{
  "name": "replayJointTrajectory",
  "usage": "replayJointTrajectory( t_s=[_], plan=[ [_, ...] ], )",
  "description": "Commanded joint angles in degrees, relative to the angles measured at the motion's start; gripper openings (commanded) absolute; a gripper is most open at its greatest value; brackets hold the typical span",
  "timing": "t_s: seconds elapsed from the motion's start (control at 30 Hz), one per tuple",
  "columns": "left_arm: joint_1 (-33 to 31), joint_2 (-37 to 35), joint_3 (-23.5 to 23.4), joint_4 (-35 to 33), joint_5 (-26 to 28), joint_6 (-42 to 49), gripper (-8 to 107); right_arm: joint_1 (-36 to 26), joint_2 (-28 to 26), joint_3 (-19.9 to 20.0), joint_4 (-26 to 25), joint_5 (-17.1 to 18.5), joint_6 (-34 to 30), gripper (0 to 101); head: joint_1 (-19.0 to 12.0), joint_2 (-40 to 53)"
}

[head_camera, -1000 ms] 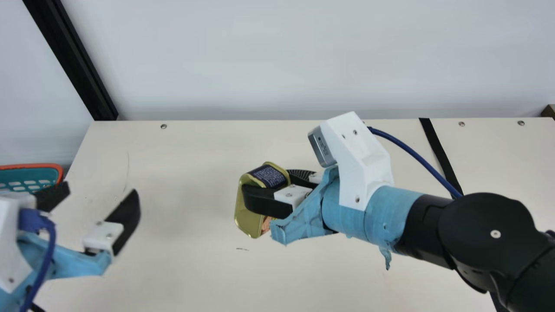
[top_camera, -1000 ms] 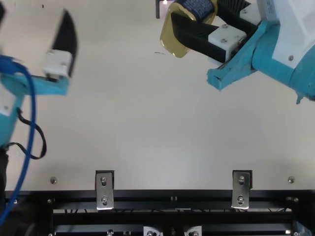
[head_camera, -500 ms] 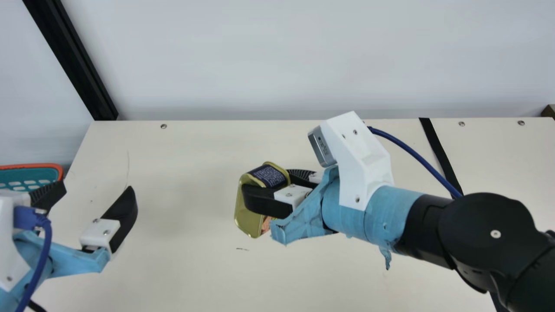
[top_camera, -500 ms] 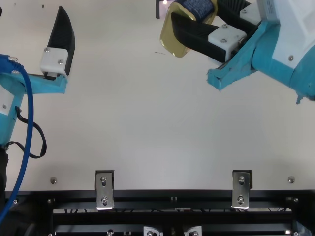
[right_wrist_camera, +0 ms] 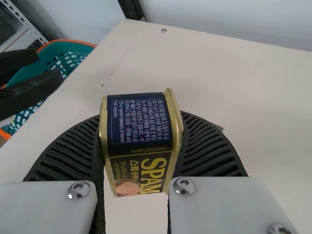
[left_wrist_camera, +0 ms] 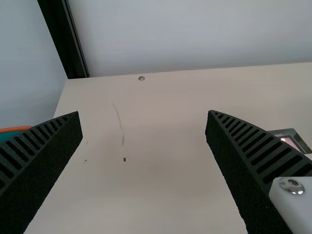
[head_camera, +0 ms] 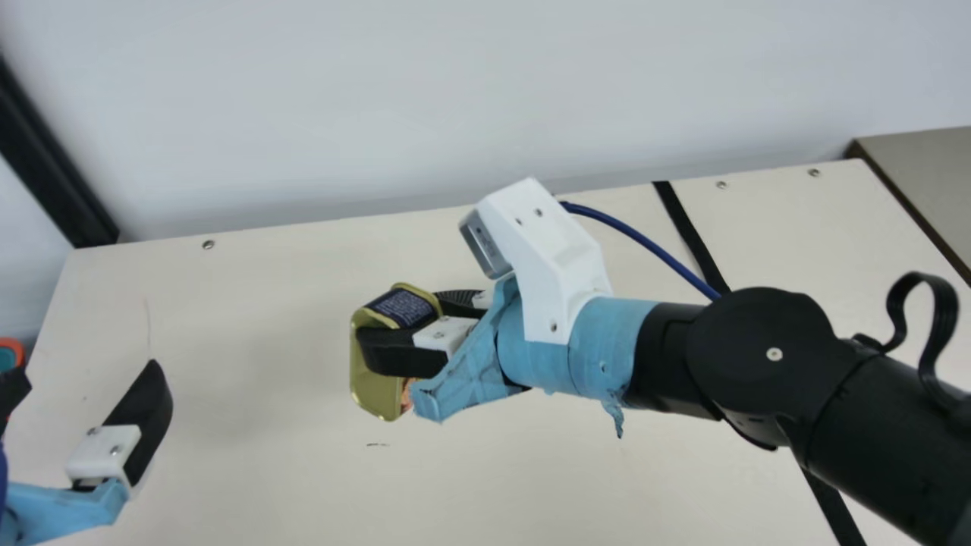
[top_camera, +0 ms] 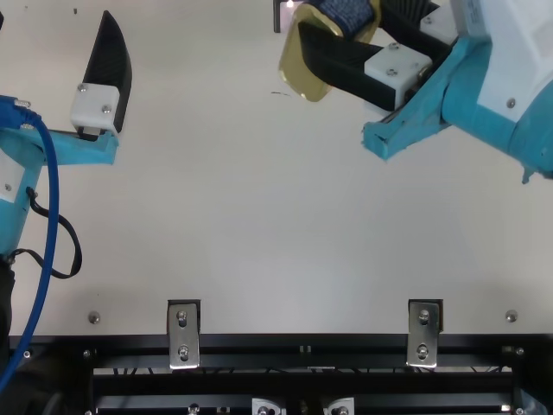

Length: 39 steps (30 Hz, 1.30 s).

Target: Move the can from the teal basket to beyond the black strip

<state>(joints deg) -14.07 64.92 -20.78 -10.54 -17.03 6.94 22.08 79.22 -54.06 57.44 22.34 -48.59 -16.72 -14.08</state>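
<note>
Two fingers of our right gripper are clasping the can between them, and we are holding it above the table, on the teal basket side of the black strip. Our left gripper is gaping, fingers wide apart.

In my main view, a smooth pale-grey wall spans twelve o'clock. A straight black post stands between nine and ten. My flat cream table has small round metal screws along its far edge; a flat grey-brown surface lies towards two-thirty. My right wrist view catches a white slotted metal rack.
</note>
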Motion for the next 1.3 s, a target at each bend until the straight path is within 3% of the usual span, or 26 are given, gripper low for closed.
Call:
replayJointTrajectory(
  t_s=[0.0,0.6,0.83,1.0,1.27],
  plan=[
    [0.0,0.0,0.0,0.0,0.0,0.0,90,-0.3,-0.2,0.3,-2.4,-1.0,1.9,0,-0.7,-2.5],
    [0.0,0.0,0.0,0.0,0.0,0.0,90,-8.1,-5.7,4.1,-21.0,-4.7,18.4,0,-4.1,-19.1],
    [0.0,0.0,0.0,0.0,0.0,0.0,90,-13.3,-8.6,5.2,-27.5,-5.9,23.8,0,-4.1,-19.1],
    [0.0,0.0,0.0,0.0,0.0,0.0,90,-18.2,-9.9,4.9,-32.7,-4.2,26.7,0,-4.1,-19.1],
    [0.0,0.0,0.0,0.0,0.0,0.0,90,-27.1,-11.1,2.0,-39.2,1.6,28.2,0,-4.1,-19.1]
  ],
)
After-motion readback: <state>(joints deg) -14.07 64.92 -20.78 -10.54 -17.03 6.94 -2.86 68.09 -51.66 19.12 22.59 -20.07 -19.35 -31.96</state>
